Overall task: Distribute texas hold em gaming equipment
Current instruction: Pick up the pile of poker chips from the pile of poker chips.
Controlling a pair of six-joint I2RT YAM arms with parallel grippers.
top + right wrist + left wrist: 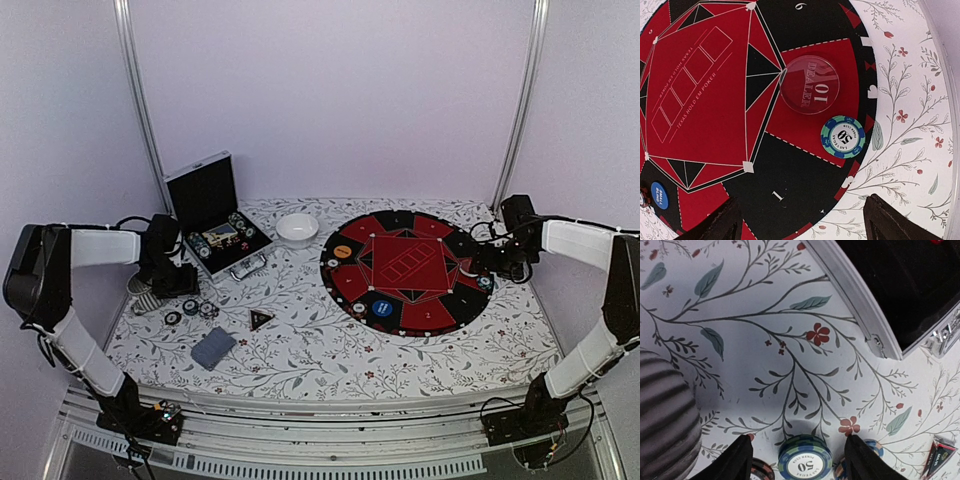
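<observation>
Though near, case (pixel 900 285) apart from chips (pixel 805 457).

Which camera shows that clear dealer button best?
The right wrist view: the dealer button is large, its lettering readable. The top view shows it too small to make out; the left wrist view misses it.

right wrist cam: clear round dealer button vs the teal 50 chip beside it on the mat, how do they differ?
Material: the clear round dealer button is see-through, with the mat's print showing through it. The teal-green 50 chip is opaque, with a white centre and blue edge marks.
Size: the button is wider than the chip.
Place: the button lies further in on the red segment, the chip nearer the rim.
Shared: both are round and lie flat on the red and black mat.
</observation>
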